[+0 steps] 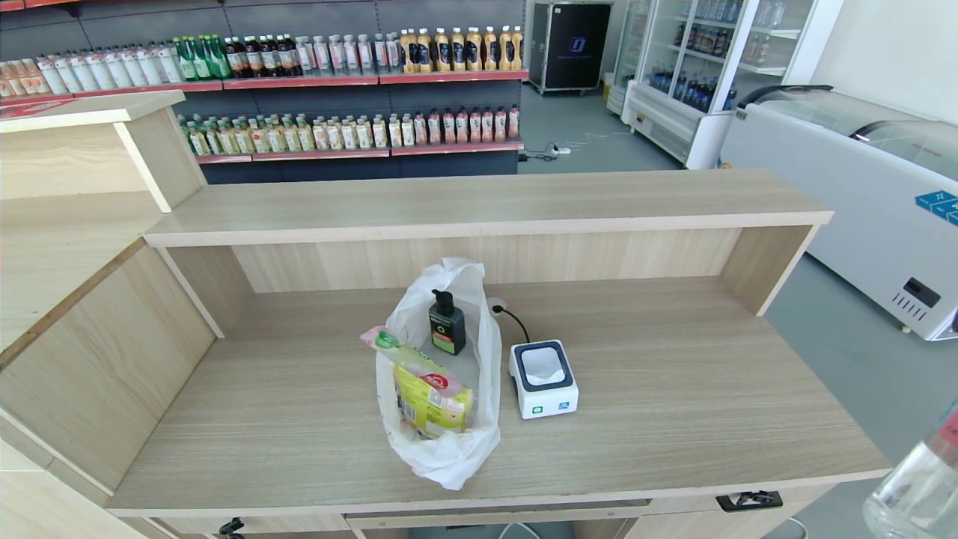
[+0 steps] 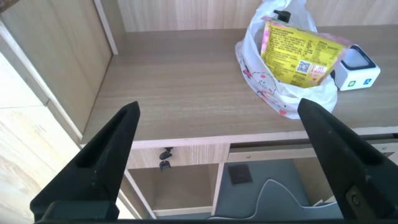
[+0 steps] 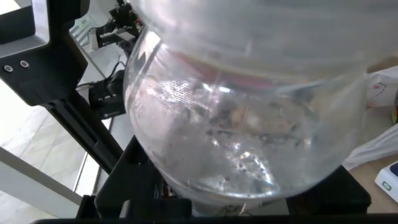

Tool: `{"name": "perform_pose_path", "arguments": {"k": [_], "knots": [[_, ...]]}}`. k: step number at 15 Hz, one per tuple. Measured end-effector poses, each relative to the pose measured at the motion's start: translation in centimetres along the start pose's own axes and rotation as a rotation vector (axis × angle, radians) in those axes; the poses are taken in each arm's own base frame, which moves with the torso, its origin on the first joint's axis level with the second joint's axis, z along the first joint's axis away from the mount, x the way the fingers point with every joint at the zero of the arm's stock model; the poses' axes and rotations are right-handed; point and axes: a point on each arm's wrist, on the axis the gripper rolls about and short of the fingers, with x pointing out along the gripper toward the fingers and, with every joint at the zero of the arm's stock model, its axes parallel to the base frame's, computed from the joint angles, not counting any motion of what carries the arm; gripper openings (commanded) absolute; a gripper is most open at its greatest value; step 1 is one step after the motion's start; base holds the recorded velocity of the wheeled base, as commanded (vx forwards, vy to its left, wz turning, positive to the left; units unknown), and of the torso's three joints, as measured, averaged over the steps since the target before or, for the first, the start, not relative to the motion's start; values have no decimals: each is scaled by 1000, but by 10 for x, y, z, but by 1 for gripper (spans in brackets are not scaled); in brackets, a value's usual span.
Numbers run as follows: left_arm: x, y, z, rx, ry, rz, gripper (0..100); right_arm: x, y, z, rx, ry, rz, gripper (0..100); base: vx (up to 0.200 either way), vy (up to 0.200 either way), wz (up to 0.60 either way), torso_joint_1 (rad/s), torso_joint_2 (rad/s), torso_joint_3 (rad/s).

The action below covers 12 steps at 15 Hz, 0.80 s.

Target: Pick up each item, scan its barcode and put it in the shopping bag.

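Pale wood laminate covers the counter [image 1: 673,374], and the white shopping bag [image 1: 449,457] stands in the middle of it, its mouth open and its near end close to the front edge. Faint pink printed figures show on the bag's side in the left wrist view.

A dark pump bottle [image 1: 447,323] stands upright at the far end of the bag. Its front label carries a green ring above a red band; the lettering is too small to read. A yellow-green snack packet [image 1: 430,389] lies tilted in the near half. The left wrist view shows the packet's back, with dense small print and a square code near its lower corner, none of it legible.

Just beside the bag, toward the counter's right edge, sits the white scanner [image 1: 543,378]. It has a dark-framed window on top and one green and one blue square on its front face. A black cable [image 1: 516,322] runs from it toward the back edge.

The clear bottle [image 1: 917,486], with a red label strip, hangs off the counter's front right corner. The right gripper [image 3: 236,202] is clamped on it, and the bottle's rounded base fills the right wrist view.

The left gripper [image 2: 219,107] hangs before the front left part of the counter, fingers spread wide, holding nothing.
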Motion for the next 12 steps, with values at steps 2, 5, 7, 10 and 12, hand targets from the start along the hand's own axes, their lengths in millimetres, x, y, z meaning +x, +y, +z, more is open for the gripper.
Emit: {"name": "perform_pose_path", "arguments": {"k": [2, 5, 7, 10, 12], "knots": [[0, 0, 0, 0, 0, 0, 100, 0, 0, 0, 1, 0, -2, 0, 0, 0, 0, 0, 0, 0], [0, 0, 0, 0, 0, 0, 100, 0, 1, 0, 9, -1, -2, 0, 0, 0, 0, 0, 0, 0], [0, 0, 0, 0, 0, 0, 100, 0, 0, 2, 17, -1, -2, 0, 0, 0, 0, 0, 0, 0], [0, 0, 0, 0, 0, 0, 100, 0, -2, 3, 23, -1, -2, 0, 0, 0, 0, 0, 0, 0], [0, 0, 0, 0, 0, 0, 100, 1, -3, 3, 27, 0, 0, 0, 0, 0, 0, 0, 0, 0]]}}
